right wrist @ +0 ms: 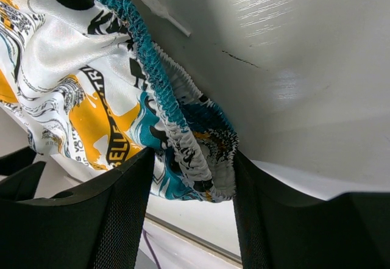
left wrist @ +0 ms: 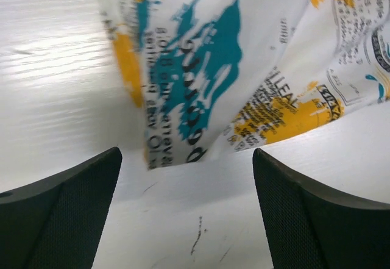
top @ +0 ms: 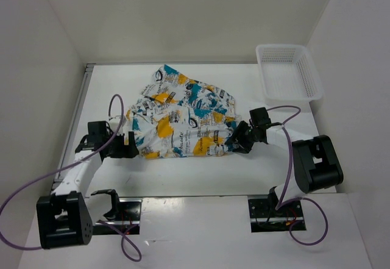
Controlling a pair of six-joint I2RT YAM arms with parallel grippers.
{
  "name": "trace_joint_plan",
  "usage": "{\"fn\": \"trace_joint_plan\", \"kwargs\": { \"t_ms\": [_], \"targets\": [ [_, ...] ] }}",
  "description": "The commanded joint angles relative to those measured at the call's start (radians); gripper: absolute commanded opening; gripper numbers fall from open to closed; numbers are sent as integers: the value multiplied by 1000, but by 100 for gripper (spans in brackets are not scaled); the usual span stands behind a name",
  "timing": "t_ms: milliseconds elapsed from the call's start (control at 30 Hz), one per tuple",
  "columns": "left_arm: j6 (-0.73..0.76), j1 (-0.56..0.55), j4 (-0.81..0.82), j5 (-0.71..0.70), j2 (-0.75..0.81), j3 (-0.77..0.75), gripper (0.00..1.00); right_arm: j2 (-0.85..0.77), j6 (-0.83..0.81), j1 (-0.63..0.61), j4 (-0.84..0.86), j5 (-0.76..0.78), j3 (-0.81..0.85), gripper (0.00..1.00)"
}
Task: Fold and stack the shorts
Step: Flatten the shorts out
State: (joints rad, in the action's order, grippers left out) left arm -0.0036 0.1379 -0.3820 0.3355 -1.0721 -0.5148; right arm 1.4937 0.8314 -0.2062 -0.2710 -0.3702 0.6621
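White walls are seen around a pale surface (top: pixel 183 180), with a white mesh basket (top: pixel 287 68) set in the far right corner. The shorts (top: pixel 183 116) are spread loosely and rumpled in the middle of the surface, well apart from the basket, and no fold is yet made.

The right gripper (top: pixel 236 141) is partly open at the near right edge of the shorts. In its wrist view the gathered elastic waistband (right wrist: pixel 183 141) lies between the two black fingers (right wrist: pixel 116 220). The left gripper (top: pixel 132 146) is held wide at the near left edge. In its wrist view a corner of the cloth (left wrist: pixel 177 150) lies just ahead of the gap and is not yet touched by either finger (left wrist: pixel 67 214).

The step in hand is judged to be the taking of both near corners so that a first fold can be made. It would be done well if the left gripper were eased forward low along the surface until the corner sat deep between the fingers, and only then closed. Both layers of cloth should be caught, not the top one alone. The two sides should then be raised evenly, so that the cloth is kept taut and no slack is dragged under. The thin slippery fabric is likely to slide from a shallow pinch.
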Motion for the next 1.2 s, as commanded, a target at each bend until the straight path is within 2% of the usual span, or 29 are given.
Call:
{"fn": "trace_joint_plan", "kwargs": {
  "t_ms": [0, 233, 567, 833, 900, 933, 1033, 1067, 1167],
  "targets": [
    [4, 42, -92, -72, 83, -2, 95, -1, -17, -10, 12, 28, 31, 58],
    [4, 54, -133, -53, 32, 22, 90, -10, -26, -10, 3, 28, 31, 58],
    [4, 54, 136, 65, -34, 170, 83, 8, -57, -10, 3, 28, 51, 58],
    [4, 54, 255, 99, -66, 191, 83, 42, -66, -10, 3, 10, 70, 58],
    [4, 54, 264, 99, -84, 191, 77, 54, -66, -10, 3, 10, 70, 58],
    [4, 54, 264, 99, -103, 191, 68, 63, -66, -10, 3, 10, 70, 58],
    [4, 54, 275, 108, -132, 173, 48, 73, -66, -10, 3, 10, 79, 58],
    [4, 54, 261, 108, -132, 156, 34, 82, -66, -10, 3, 10, 79, 58],
    [4, 54, 235, 99, -143, 124, 16, 82, -66, -10, 3, 10, 79, 58]
  ]
}}
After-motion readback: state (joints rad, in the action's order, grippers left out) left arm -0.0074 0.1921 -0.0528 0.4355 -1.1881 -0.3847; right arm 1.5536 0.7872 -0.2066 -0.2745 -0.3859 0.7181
